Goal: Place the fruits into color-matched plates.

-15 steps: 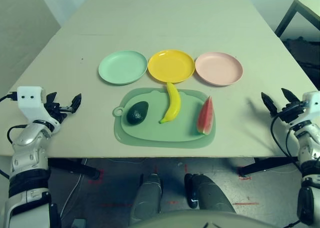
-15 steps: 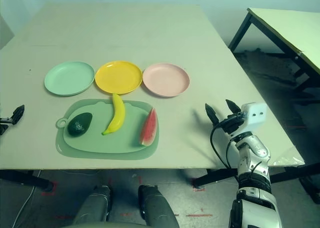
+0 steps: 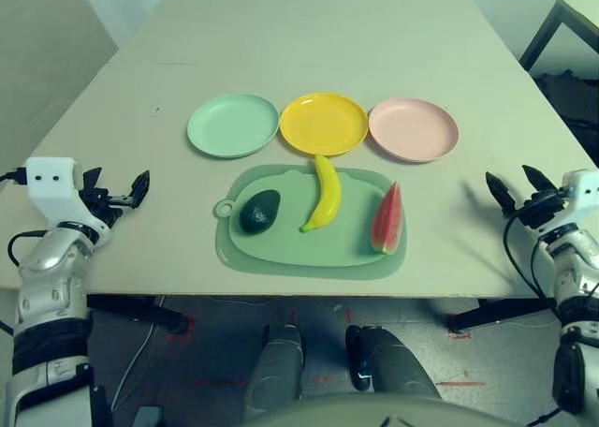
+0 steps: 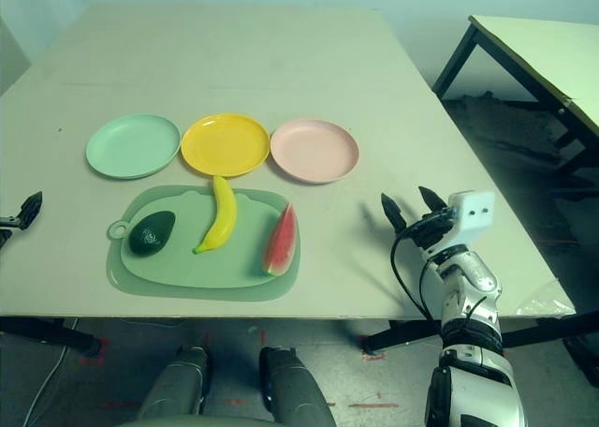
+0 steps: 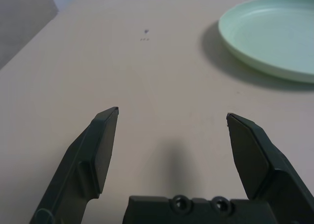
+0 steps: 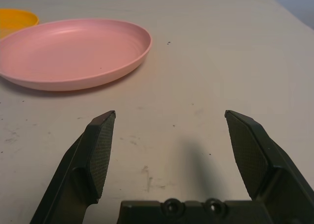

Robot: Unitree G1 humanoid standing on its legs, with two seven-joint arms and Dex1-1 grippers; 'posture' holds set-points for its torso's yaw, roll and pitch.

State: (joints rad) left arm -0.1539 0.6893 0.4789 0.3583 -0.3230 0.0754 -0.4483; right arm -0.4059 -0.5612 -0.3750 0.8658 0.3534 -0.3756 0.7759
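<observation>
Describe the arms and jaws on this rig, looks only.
Both forearms are silver with black joint segments and loose black cables. Each wrist carries a white box with two small dark holes. The left gripper and right gripper each have two black pointed fingers; the right one's pads look finely textured.

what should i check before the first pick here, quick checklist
1. Left claw open with nothing in it: ok
2. Right claw open with nothing in it: ok
3. Green plate, yellow plate and pink plate hold nothing: ok
4. Avocado, banana and watermelon wedge lie apart on the mat: ok
5. Path from each claw to the mat free: ok
</observation>
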